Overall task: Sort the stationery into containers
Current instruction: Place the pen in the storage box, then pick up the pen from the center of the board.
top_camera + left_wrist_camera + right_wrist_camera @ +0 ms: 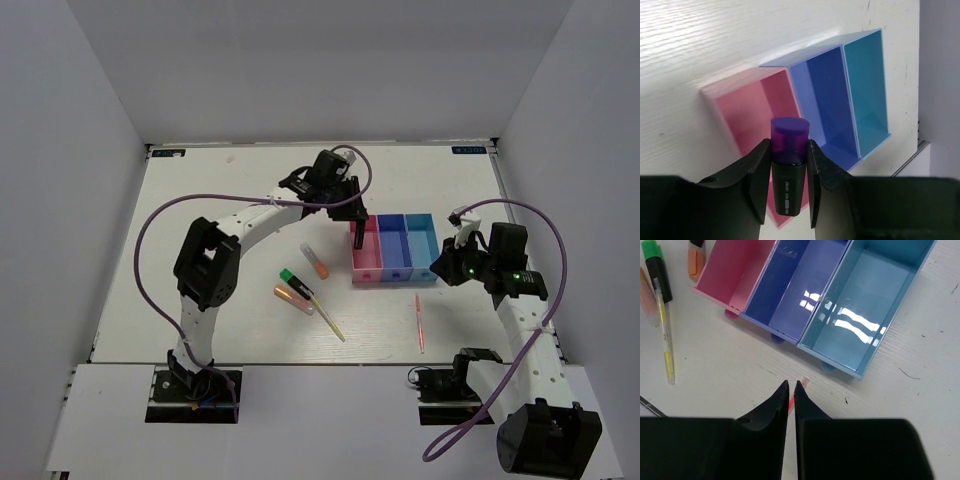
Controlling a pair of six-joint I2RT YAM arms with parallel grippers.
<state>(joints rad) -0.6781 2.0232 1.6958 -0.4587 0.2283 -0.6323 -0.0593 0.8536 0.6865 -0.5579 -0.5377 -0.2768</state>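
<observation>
Holding a purple-capped marker [788, 185] by its dark barrel, the left claw [789, 150] is clamped on it and hangs over the pink bin [740, 107], the leftmost of three joined in a row. The barrel end points down toward that bin's floor. The dark blue bin [825, 95] and light blue bin [865, 85] lie to the right, and all three show bare floors.

The step in hand looks like the drop into the pink bin. To do it well, the claw should come lower between the walls first, since a marker let go barrel-first from height could bounce or tip over the rim. Lining the barrel up with the bin's long side should let it fall flat.

The right claw [791, 390] has its fingers together with nothing between them, high above the table by the light blue bin, clear of the left arm's work.
</observation>
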